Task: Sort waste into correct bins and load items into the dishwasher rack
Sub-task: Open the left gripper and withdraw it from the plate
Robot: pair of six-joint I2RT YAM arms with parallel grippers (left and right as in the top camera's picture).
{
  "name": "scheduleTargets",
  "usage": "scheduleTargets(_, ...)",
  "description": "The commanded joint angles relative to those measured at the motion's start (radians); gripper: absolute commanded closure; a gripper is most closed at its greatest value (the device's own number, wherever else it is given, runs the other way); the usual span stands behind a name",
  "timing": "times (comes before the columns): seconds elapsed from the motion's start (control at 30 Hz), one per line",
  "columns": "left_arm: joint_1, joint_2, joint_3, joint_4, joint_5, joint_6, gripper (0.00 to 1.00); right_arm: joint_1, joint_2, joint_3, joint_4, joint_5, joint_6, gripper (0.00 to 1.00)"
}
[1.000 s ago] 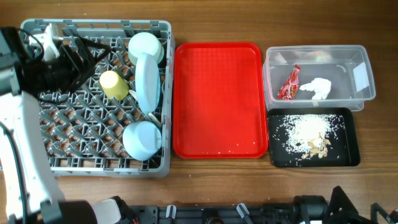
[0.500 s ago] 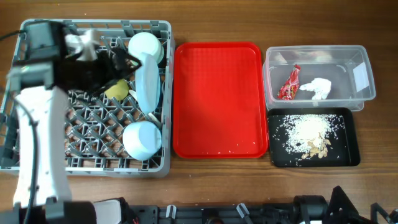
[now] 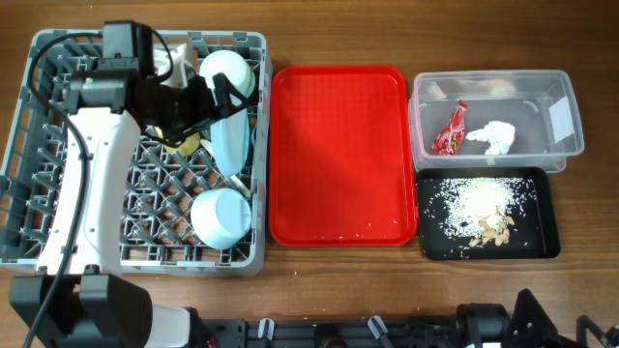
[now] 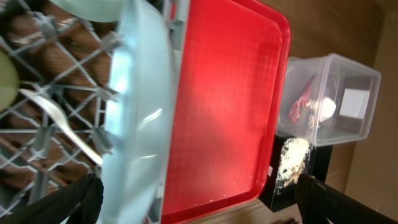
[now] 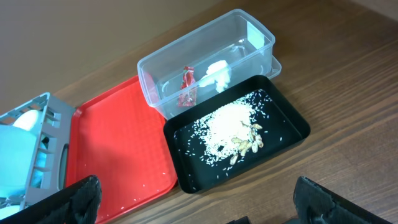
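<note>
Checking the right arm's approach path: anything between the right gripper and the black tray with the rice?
Nothing visible: the black tray lies in plain view ahead of the open right gripper, only table between; the clear tub sits beyond it.

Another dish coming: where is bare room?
Red tray, between rack, tub and black tray: bare but for stray grains. Rack's left half: no dishes, under the left arm. Its right side is crowded with dishes and the left hand.

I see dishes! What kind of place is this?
Likely a robot practice table set up like a cafeteria dish-return: a grey dish rack, a red tray, a clear rubbish tub.
</note>
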Motion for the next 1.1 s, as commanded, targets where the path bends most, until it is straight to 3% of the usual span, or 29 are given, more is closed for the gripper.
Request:
scheduleTargets(0.0,-0.052,0.000,0.006,0.024,-0.030,-0.013,0.00,0.001,-0.007,0.002,0.002,-0.001,0.004,0.00)
scheduleTargets(0.07,-0.072,0.004,0.006,0.033,-0.100,-0.017,0.00,0.001,-0.007,0.002,0.002,-0.001,0.004,0.00)
scheduleTargets(0.2,-0.064,0.006,0.006,0.029,-0.451,-0.096,0.00,0.001,-0.007,0.002,0.002,-0.001,0.003,0.00)
scheduleTargets(0.4,-0.037,0.006,0.006,0.040,-0.183,-0.091,0.00,0.001,-0.007,0.002,0.002,-0.001,0.004,0.00)
scheduleTargets(0.53,-0.008,0.001,0.011,0.048,-0.336,-0.092,0.00,0.001,-0.007,0.002,0.002,-0.001,0.004,0.00)
scheduleTargets(0.67,0.076,-0.074,0.019,0.017,-0.253,-0.100,0.00,0.001,-0.007,0.002,0.002,-0.001,0.004,0.00)
scheduleTargets(0.87,0.232,-0.297,0.019,0.032,-0.153,-0.223,0.00,0.001,-0.007,0.002,0.002,-0.001,0.004,0.00)
scheduleTargets(1.07,0.296,-0.395,0.019,-0.060,-0.229,-0.222,0.00,0.000,-0.007,0.002,0.002,-0.001,0.004,0.00)
